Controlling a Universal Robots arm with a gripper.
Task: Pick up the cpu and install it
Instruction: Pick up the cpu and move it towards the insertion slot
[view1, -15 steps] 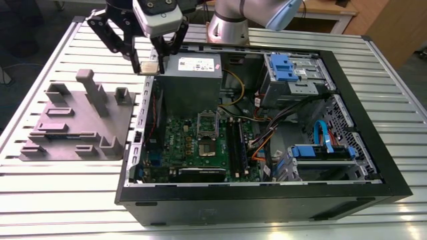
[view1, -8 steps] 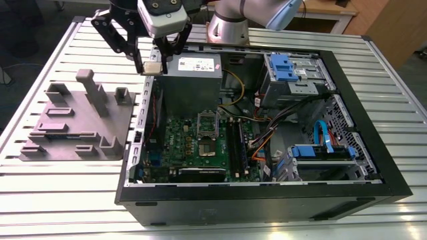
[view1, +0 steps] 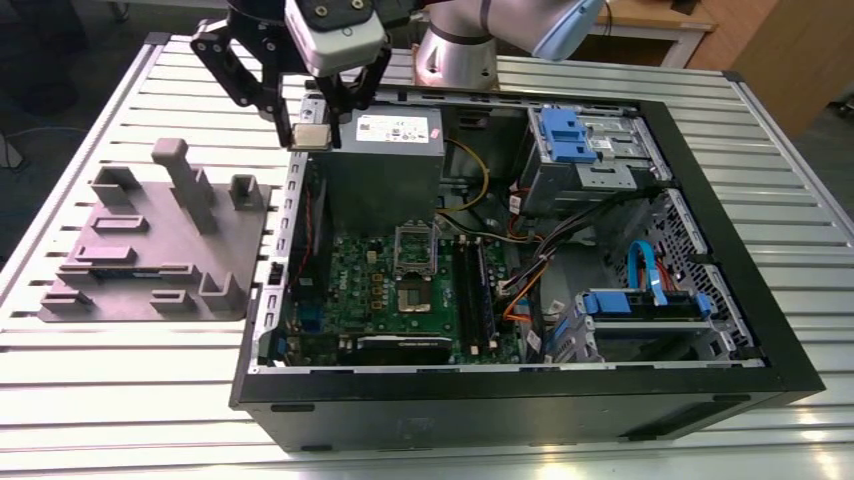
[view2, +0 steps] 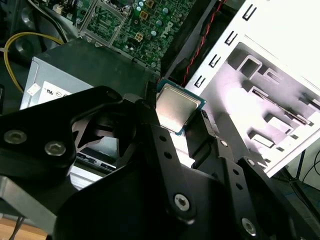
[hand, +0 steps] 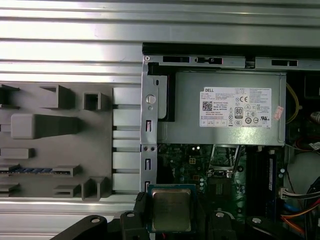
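The cpu (view1: 311, 137) is a small flat square chip with a shiny metal top, held in the air between my black fingers. My gripper (view1: 311, 135) is shut on it, above the back left corner of the open computer case (view1: 747, 385), over the case wall beside the power supply (view1: 387, 150). Both wrist views show the cpu (view2: 175, 111) (hand: 171, 208) pinched at its edges by the gripper (view2: 179, 120) (hand: 171, 215). The silver socket frame (view1: 416, 262) lies on the green motherboard (view1: 360, 300) inside the case, lower and nearer the camera than the chip.
A grey moulded tray (view1: 147, 250) with upright posts lies on the slatted metal table (view1: 120, 400) at the exterior view's left of the case. Blue drive bays (view1: 587, 140) and loose cables (view1: 534, 280) fill the case's right half.
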